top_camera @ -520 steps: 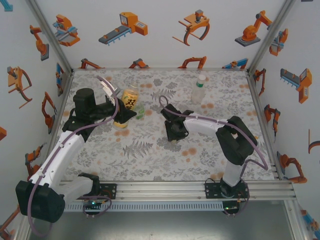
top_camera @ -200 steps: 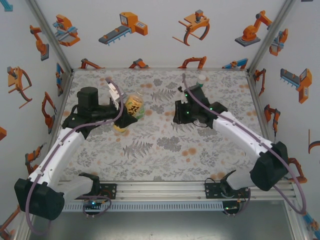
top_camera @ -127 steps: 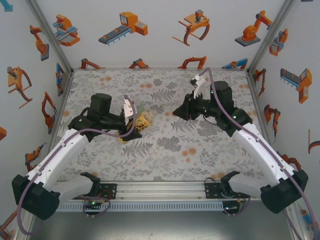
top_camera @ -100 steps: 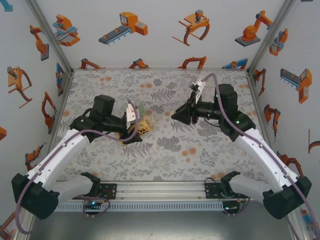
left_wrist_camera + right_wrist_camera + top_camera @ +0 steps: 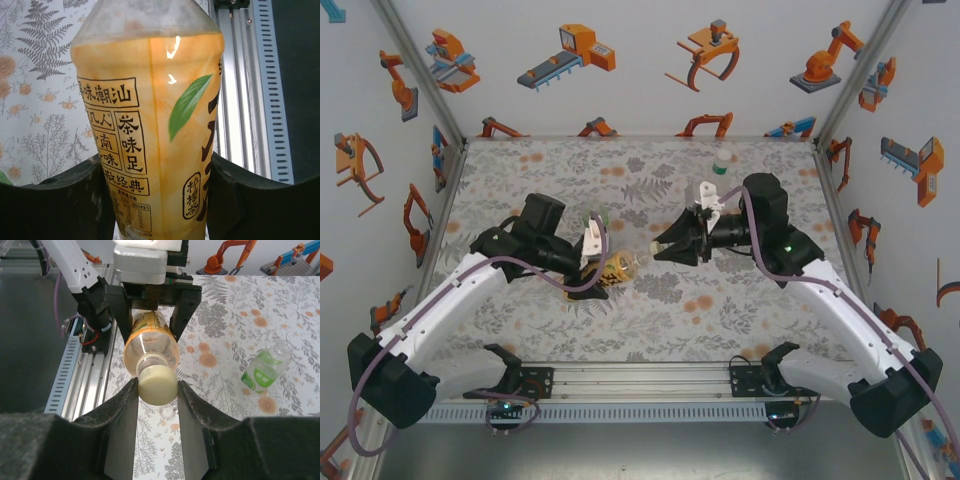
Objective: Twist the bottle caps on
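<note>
Over floral table (image 5: 720, 320), cap (image 5: 158, 385) sits between right jaws, meeting yellow bottle (image 5: 150, 337).

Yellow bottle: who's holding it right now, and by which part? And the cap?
Left gripper clamps the yellow bottle around its labelled body. Right gripper pinches the pale cap by its sides, at the bottle's mouth.
</note>
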Controlling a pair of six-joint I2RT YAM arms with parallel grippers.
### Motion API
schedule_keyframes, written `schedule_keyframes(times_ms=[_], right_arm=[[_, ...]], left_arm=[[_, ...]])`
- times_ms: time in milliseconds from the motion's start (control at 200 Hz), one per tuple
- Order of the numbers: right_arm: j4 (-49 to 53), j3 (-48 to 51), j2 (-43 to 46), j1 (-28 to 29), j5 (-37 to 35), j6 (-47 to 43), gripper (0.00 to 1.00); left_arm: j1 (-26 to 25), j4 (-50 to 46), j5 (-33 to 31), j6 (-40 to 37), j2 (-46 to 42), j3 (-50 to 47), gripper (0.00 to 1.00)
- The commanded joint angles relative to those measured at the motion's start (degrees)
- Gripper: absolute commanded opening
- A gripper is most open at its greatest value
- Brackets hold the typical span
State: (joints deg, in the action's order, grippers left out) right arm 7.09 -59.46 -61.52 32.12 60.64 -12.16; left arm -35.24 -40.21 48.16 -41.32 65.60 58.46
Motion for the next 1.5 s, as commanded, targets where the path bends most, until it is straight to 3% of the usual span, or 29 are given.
schedule_keyframes(times_ms=[0, 195, 891, 1492], right_arm=[[1.33, 0.35, -0.58, 0.9, 1.43, -6.32, 0.0], [7.05, -1.18, -2.24, 2.65, 0.09, -11.53, 0.0], [8.34, -2.97, -1.24, 4.36, -4.71, -11.9, 0.0], [13.51, -7.61, -3.14, 4.84, -4.32, -13.3, 0.0]], left_arm=[[-0.37, -1.37, 3.47, -1.62, 0.31, 2.17, 0.0], [-0.5, -1.37, 3.96, -1.66, 0.24, 2.22, 0.0], [-1.06, -2.68, 2.9, -1.25, 1.57, 2.87, 0.0], [-2.02, -4.53, 1.63, -1.83, 2.83, 3.59, 0.0]])
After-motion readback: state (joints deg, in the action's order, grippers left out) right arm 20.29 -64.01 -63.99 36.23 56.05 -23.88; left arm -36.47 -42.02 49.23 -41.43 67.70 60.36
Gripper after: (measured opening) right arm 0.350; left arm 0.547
